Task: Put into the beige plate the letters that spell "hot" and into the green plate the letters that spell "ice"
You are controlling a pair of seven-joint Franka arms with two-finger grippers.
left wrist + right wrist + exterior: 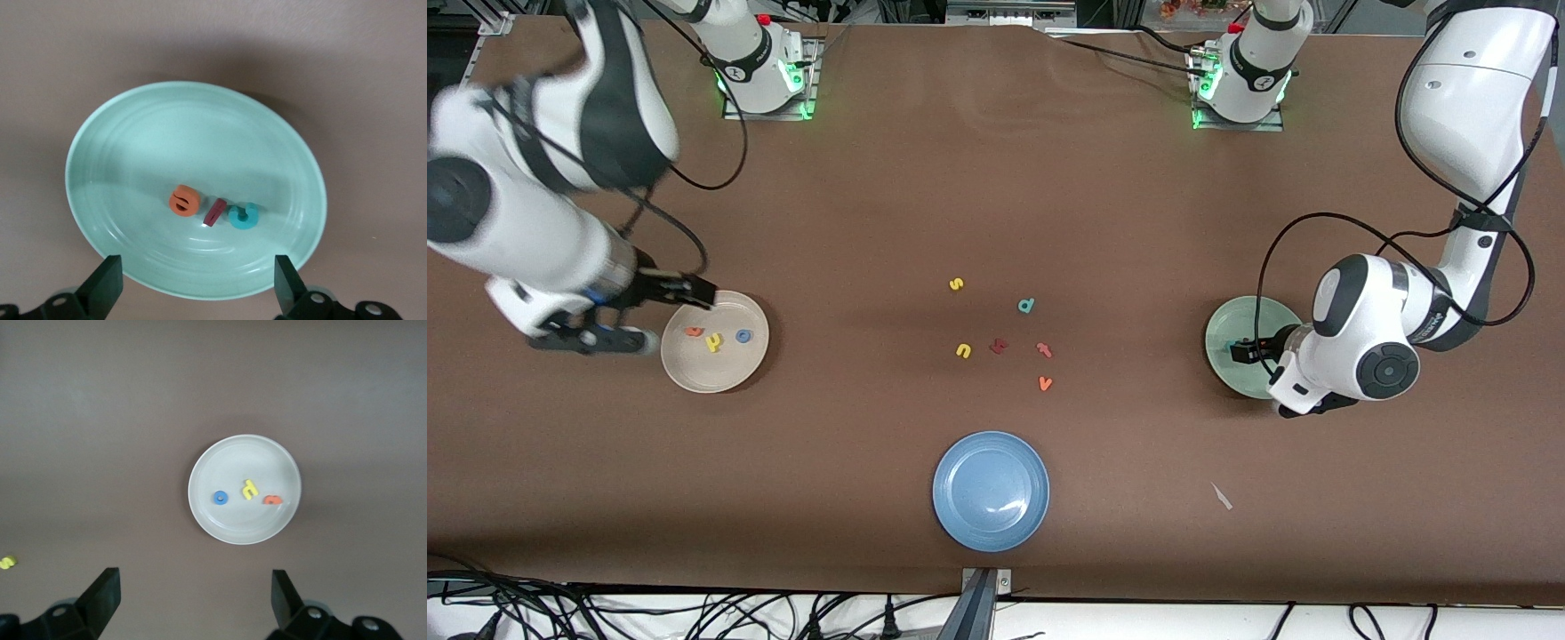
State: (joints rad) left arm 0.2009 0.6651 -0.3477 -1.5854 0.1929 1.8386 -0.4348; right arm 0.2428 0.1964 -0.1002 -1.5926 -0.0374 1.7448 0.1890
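Observation:
The green plate (187, 133) holds an orange "e" (183, 201), a dark red "i" (213, 212) and a teal "c" (243, 216) in a row. My left gripper (198, 277) hangs open just over this plate (1232, 324), with nothing between its fingers. At the right arm's end, the beige plate (715, 373) holds an orange letter, a yellow "h" (713, 341) and a blue "o" (743, 336). My right gripper (193, 590) is open and empty, high up beside the beige plate (243, 457).
A blue plate (991, 491) sits near the front camera at mid-table. Loose letters lie in the middle: yellow "s" (956, 284), teal "d" (1026, 306), yellow "u" (963, 350), a dark red one (999, 345), a pinkish-red one (1044, 349), orange "v" (1046, 383). A white scrap (1221, 496) lies nearby.

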